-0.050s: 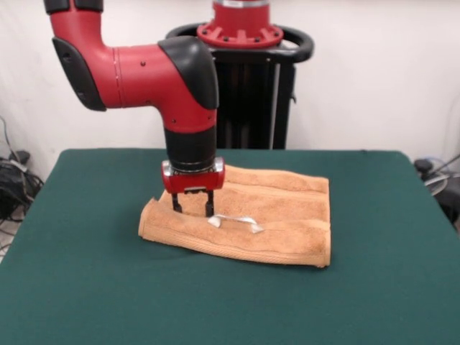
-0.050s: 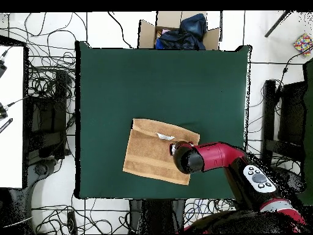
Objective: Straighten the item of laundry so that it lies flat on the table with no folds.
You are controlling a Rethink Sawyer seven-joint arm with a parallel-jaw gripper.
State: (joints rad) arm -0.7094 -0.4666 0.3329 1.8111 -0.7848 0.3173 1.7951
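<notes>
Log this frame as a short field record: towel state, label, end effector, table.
towel: orange-tan towel folded over on itself, thick doubled edge toward the camera in the front view, not yet flat
label: small white label on top, beside the fingers
end effector: fingers apart, tips down at the towel's end; actual contact unclear
table: dark green table, towel near its middle
task status: unfinished

My arm bends at the elbow, wrist pointing straight down, gripper jaws parted
</notes>
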